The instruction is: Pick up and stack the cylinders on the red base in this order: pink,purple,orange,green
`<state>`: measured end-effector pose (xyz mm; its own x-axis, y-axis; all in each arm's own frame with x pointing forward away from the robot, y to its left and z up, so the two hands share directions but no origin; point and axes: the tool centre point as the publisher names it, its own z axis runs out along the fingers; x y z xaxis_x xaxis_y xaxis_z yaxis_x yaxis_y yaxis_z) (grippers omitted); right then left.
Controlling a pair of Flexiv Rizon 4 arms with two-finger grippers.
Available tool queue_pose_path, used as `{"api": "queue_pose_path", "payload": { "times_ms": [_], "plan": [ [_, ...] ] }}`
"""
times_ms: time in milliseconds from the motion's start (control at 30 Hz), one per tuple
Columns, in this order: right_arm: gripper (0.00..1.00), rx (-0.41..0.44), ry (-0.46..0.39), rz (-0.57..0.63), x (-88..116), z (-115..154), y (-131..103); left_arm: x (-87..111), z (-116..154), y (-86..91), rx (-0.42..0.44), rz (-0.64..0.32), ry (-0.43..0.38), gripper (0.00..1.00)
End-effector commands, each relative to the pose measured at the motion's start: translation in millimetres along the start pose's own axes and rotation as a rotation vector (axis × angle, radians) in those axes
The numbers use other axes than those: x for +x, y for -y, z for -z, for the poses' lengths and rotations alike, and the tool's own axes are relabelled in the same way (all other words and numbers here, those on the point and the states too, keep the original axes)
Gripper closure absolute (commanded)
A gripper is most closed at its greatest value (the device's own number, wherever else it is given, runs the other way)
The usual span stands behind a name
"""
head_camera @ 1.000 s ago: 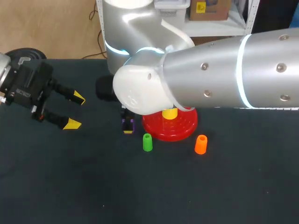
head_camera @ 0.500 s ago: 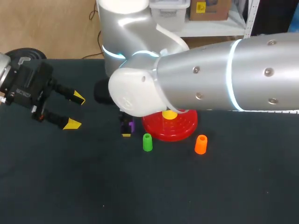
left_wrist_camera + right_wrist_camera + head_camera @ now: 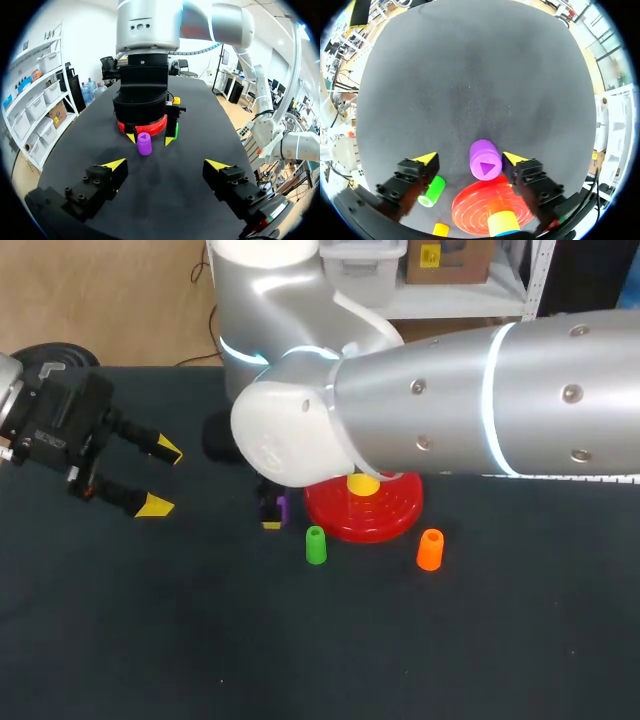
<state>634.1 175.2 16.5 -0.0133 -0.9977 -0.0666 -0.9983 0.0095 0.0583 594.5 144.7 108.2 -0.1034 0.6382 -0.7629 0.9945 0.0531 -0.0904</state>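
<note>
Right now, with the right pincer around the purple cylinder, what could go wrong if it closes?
The purple cylinder stands off-centre in the open right pincer, near one finger, so closing may shove or tip it. The green cylinder sits just beside the other finger and could get knocked. The red base is close, so a lift might clip it.

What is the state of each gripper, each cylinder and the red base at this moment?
Left gripper: open, empty.
Right gripper: open, grips nothing.
Purple cylinder: upright on the table, between that gripper's fingers, not gripped.
Green cylinder: upright on the table.
Orange cylinder: upright on the table.
Red base: flat on the table.
</note>
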Motion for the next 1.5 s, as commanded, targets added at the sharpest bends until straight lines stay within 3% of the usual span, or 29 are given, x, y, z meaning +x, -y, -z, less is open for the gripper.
{"api": "queue_pose_path", "payload": {
  "times_ms": [33,600,800,967,1233,1500],
  "plan": [
    [1.00,0.000,0.003,-0.001,2,1,0,1.1,0,-0.1,-0.001,-0.003,0.003,0.00],
    [1.00,-0.001,0.016,-0.006,2,0,0,1.1,0,-0.1,-0.001,-0.003,0.003,0.00],
    [1.00,0.026,0.013,-0.008,2,15,-3,1.1,0,-0.1,-0.001,-0.003,0.003,0.00],
    [1.00,0.094,0.021,-0.012,7,48,-4,1.1,0,-0.1,-0.001,-0.003,0.003,0.00],
    [1.00,0.175,0.048,-0.023,20,131,1,1.1,0,-0.1,-0.001,-0.003,0.003,0.00],
    [1.00,0.132,0.047,-0.086,43,199,16,1.1,0,-0.1,-0.001,-0.003,0.003,0.00]
  ]
}}
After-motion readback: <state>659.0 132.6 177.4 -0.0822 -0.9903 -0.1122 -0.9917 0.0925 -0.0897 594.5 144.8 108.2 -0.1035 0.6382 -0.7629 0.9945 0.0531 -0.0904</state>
